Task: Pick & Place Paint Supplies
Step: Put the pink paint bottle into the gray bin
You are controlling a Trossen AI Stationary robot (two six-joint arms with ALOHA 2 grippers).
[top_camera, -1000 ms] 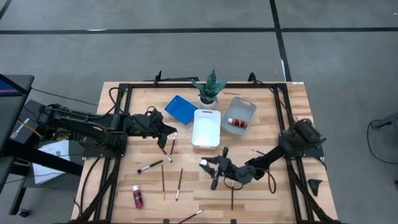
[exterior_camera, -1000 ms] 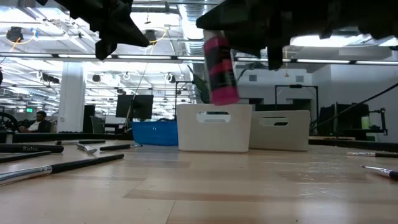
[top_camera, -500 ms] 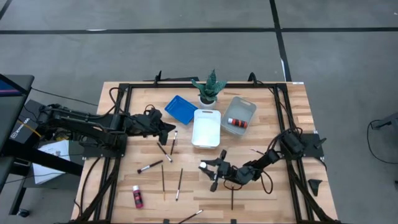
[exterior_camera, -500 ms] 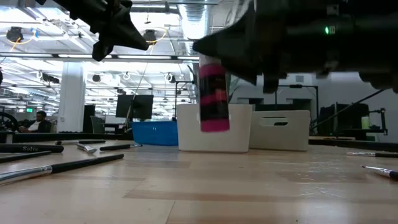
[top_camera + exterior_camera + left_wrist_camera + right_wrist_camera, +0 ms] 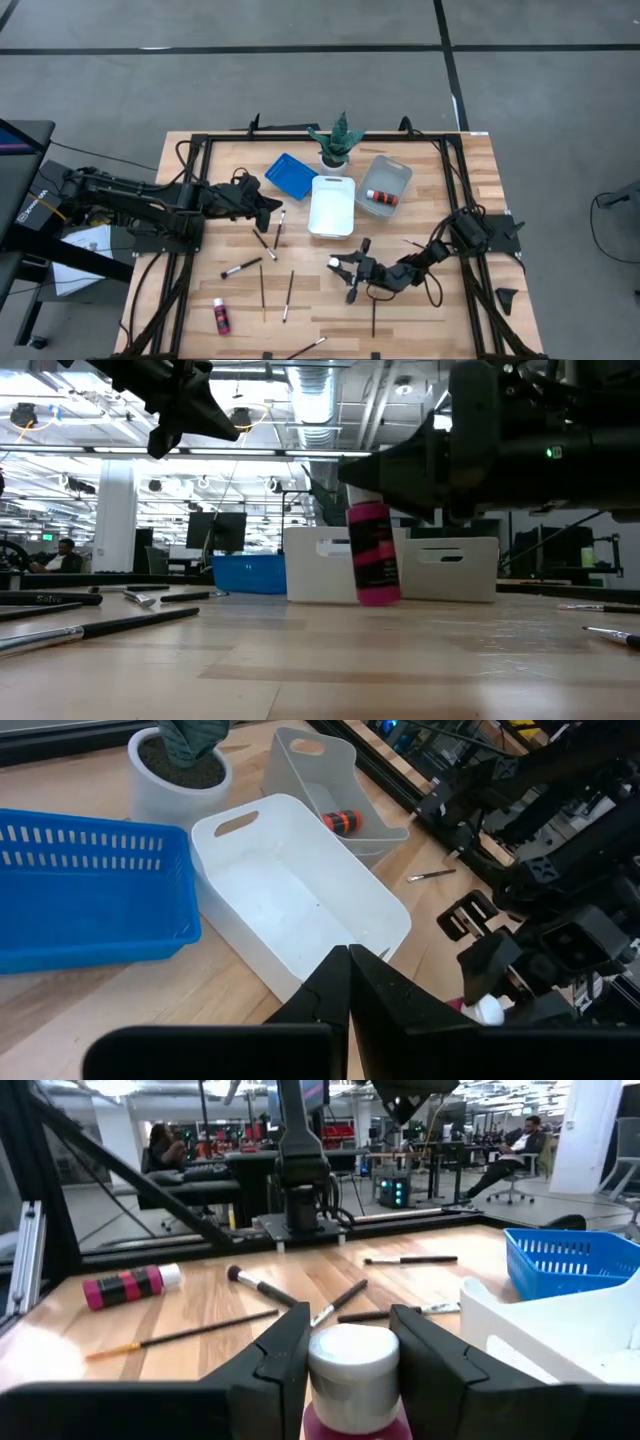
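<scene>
The wooden counter (image 5: 200, 300) carries everything, framed by black rails. On the counter's left side the left arm reaches toward the middle, its tool (image 5: 277, 208) pressed together and empty, hovering above a few brushes near the blue tray (image 5: 291, 175). The right arm bends in from the right edge; its tool (image 5: 336, 268) pinches a pink bottle (image 5: 373, 554) by the white cap, holding it upright with its base at or just above the counter, in front of the white tray (image 5: 332, 206). From the level view it is hard to say whether the base touches the wood.

The grey tray (image 5: 386, 184) beside the white one holds a red bottle (image 5: 380, 198) lying on its side. Another pink bottle (image 5: 221, 316) lies near the counter's front left corner. A potted plant (image 5: 335, 143) stands behind the trays.

Thin paintbrushes (image 5: 263, 291) lie scattered over the front and middle of the counter. One brush handle in the low view bears pale lettering (image 5: 45, 599), too small to read surely. The bottles' dark label bands show no legible writing.
</scene>
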